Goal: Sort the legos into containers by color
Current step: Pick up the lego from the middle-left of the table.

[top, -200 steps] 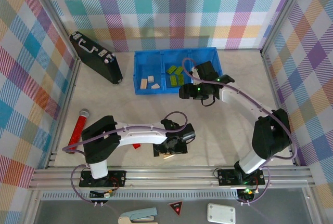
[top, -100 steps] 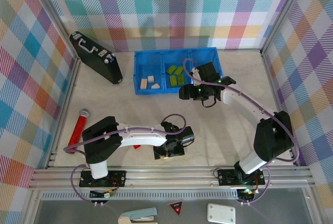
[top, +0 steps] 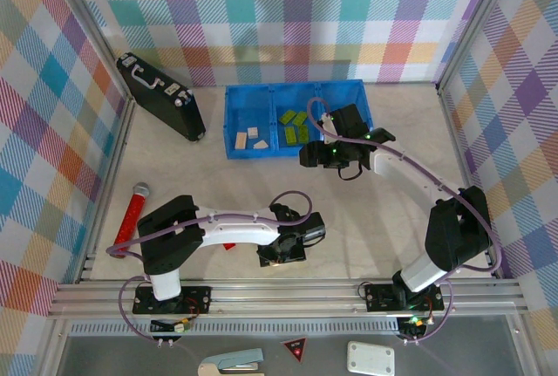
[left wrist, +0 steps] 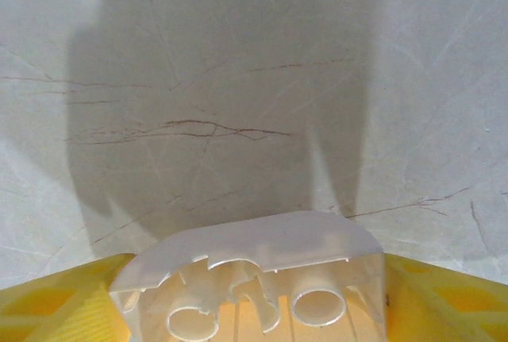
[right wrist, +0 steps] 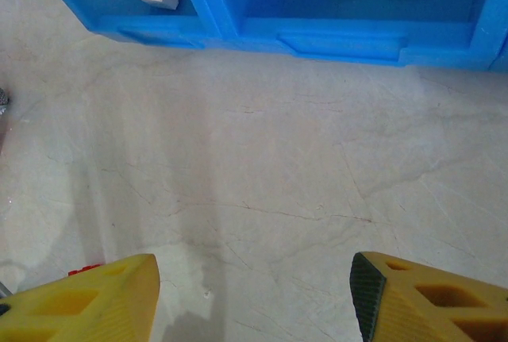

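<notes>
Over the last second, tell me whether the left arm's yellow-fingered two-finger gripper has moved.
Yes. The left gripper, closing on a cream-white plastic piece, has slid slightly toward the near aluminium rail, and a little left.

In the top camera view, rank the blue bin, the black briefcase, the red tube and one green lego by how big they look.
1. blue bin
2. black briefcase
3. red tube
4. green lego
All lie on the table, so nearness hardly skews this.
</notes>
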Controlling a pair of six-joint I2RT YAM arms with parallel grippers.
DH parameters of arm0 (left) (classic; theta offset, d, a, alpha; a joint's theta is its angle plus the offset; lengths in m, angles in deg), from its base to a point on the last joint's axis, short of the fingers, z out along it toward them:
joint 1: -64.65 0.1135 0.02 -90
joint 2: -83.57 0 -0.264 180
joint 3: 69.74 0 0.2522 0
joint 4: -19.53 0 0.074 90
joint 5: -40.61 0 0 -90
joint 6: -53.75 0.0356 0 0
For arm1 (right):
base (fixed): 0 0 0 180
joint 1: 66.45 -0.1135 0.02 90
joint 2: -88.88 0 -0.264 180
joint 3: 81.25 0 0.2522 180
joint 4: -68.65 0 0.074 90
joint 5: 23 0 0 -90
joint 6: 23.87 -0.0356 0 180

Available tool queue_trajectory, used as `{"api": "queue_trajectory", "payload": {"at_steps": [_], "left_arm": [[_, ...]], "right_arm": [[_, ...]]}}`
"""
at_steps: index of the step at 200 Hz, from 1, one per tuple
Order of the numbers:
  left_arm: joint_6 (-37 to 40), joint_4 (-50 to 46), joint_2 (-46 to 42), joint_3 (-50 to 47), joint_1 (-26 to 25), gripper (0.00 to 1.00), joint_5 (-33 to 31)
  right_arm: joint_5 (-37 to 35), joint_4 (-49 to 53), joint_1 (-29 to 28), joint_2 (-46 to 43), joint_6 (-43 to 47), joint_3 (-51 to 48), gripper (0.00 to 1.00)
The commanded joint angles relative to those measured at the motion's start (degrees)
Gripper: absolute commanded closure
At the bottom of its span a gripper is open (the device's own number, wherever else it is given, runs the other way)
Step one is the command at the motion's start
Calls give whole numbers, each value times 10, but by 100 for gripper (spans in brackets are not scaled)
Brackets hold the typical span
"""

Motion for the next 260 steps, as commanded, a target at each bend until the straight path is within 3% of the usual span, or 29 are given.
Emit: {"api": "queue_trajectory", "payload": {"at_steps": [1, 83, 133, 194, 260], "left_arm": [[2, -28, 0, 17, -2, 33, -14], [23, -56, 4, 47, -2, 34, -34], [63, -53, -4, 59, 26, 34, -46], [153, -46, -18, 85, 98, 34, -41], [303, -60, -12, 143, 225, 35, -15]], "right_arm": [[12, -9, -1, -18, -6, -9, 34], [5, -8, -1, -21, -5, -10, 34], [-27, 6, 2, -33, 1, -18, 34], [-89, 45, 17, -62, 13, -40, 34], [-153, 90, 20, -95, 3, -67, 34]]}}
